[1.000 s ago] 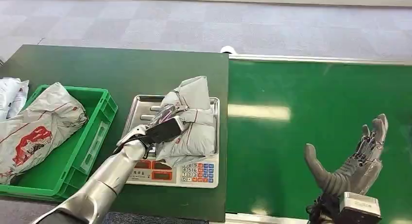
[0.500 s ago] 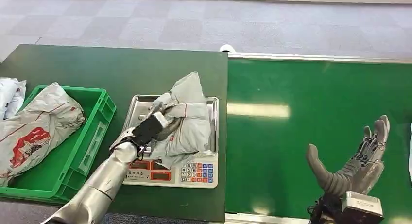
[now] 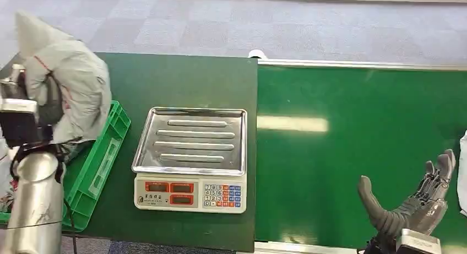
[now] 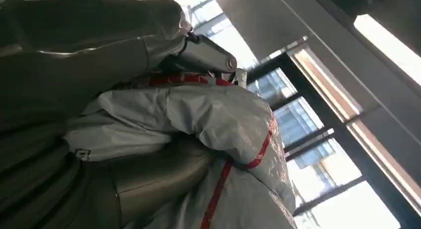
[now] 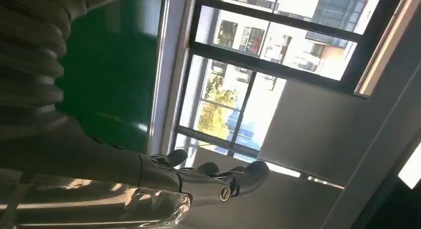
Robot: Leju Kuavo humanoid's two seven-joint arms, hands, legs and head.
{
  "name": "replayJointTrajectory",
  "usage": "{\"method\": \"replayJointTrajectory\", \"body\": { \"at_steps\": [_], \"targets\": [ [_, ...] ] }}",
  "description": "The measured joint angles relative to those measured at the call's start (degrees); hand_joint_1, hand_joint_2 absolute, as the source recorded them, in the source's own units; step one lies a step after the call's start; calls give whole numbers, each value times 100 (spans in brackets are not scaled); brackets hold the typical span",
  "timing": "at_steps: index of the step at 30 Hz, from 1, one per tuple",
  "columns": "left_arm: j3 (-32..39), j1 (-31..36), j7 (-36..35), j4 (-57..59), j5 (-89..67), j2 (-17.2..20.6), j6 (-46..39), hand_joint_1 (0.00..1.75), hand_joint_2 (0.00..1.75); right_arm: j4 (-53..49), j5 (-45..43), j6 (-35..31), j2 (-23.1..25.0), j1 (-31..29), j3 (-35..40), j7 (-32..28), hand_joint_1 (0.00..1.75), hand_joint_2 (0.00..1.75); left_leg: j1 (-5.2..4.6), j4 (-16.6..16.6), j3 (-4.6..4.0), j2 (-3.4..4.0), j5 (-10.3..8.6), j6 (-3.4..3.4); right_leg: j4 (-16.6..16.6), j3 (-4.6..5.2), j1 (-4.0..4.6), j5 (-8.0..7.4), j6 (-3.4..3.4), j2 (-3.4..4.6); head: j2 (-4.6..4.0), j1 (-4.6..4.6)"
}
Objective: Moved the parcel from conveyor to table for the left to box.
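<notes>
A grey plastic parcel (image 3: 74, 80) with red stripes hangs in the air above the green box (image 3: 104, 155) at the table's left end. My left hand (image 3: 48, 105) grips it from the left, largely in view. In the left wrist view the thumb (image 4: 149, 179) and fingers (image 4: 208, 55) wrap around the crumpled parcel (image 4: 218, 119). My right hand (image 3: 413, 201) hovers open, palm up, over the near right part of the green conveyor (image 3: 358, 144); the right wrist view shows that hand (image 5: 198, 182) holding nothing.
A weighing scale (image 3: 190, 196) with a bare steel tray (image 3: 190, 138) stands on the dark green table (image 3: 182, 80) beside the conveyor. The edge of a white parcel (image 3: 462, 174) shows on the belt at the far right.
My left hand has lifted the grey parcel off the scale tray and swung it left and up over the green box. The right hand sank a little lower.
</notes>
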State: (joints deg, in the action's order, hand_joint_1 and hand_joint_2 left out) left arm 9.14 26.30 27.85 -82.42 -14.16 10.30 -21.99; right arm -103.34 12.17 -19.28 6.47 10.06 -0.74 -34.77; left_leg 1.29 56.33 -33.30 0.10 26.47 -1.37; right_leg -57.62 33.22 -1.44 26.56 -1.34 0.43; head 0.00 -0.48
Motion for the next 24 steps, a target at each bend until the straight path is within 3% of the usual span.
{"method": "replayJointTrajectory", "body": {
  "at_steps": [4,8,9,10,13,14,16,24],
  "targets": [
    [692,34,-41,179,127,314,46,161,175,41,-13,87,28,-16,-20,4,0,175,0,0,0,-2,0,0,0,-1,-1,1,1,-2,0,2],
    [955,56,-221,435,-390,498,-267,164,175,129,-28,101,52,-53,-20,4,0,175,-2,0,-1,-4,0,0,0,-4,-2,0,1,-1,0,4],
    [994,77,-310,522,-663,552,-442,164,175,153,-46,98,55,-58,-20,4,0,175,-2,0,-1,-4,0,0,0,-3,-2,0,1,-1,0,7],
    [1020,102,-435,630,-1097,621,-700,154,175,179,-63,96,59,-68,-20,4,0,175,-2,0,-1,-3,0,0,0,-2,-2,0,1,0,0,4],
    [1035,204,-976,1041,-2599,874,-1187,152,175,256,-83,55,72,-107,-17,13,0,175,-1,0,0,-3,0,0,0,-2,-1,0,1,0,0,7],
    [1040,224,-1188,1205,-3003,968,-1154,154,175,284,-81,44,77,-126,-13,26,0,175,-1,0,0,-3,0,0,0,-1,-1,0,2,0,0,2],
    [1044,225,-1452,1515,-3424,1132,-933,136,175,341,-72,4,76,-149,-13,33,0,175,1,-1,0,-3,0,-1,-1,0,1,1,3,0,0,2],
    [1024,278,-1779,2428,-3513,1459,-50,138,175,472,-26,28,77,-229,-17,131,0,175,0,0,-1,0,0,-1,-1,1,0,1,3,2,0,7]
  ]
}}
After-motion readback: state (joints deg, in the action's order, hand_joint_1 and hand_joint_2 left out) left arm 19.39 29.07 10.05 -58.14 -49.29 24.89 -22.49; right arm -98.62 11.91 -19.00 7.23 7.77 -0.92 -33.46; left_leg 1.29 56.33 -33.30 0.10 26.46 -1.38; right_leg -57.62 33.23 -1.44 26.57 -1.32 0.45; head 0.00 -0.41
